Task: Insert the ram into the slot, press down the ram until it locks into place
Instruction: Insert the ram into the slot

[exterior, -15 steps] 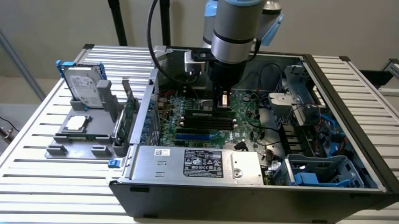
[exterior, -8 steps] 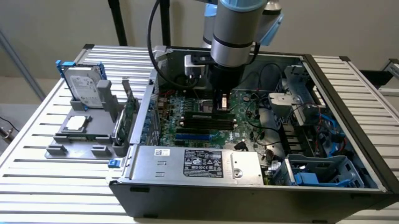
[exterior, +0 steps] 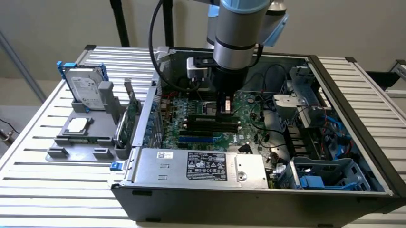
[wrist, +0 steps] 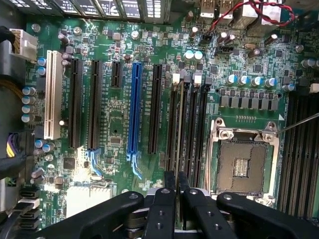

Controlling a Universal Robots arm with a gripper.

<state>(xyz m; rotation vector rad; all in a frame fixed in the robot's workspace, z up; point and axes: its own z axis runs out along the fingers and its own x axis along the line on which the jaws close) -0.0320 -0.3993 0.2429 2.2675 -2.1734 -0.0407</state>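
Note:
My gripper (exterior: 223,108) hangs inside the open computer case, low over the green motherboard (exterior: 247,123). In the wrist view its two black fingers (wrist: 165,199) stand close together, shut on the ram (wrist: 178,129). The ram shows edge-on as a thin strip running away from the fingertips. It lies along the slot (wrist: 172,124), one of several parallel black memory sockets (wrist: 193,129) with white end clips, just beside the square CPU socket (wrist: 244,162). I cannot tell whether the ram's lower edge sits in the slot or just above it.
Long black expansion slots, a blue slot (wrist: 133,107) and a white one (wrist: 50,94) lie to one side. More memory sockets (wrist: 299,149) flank the CPU socket. The case walls, power supply (exterior: 203,166), drive cage (exterior: 323,173) and cables surround the board. A hard drive (exterior: 85,90) and expansion card (exterior: 132,118) stand outside.

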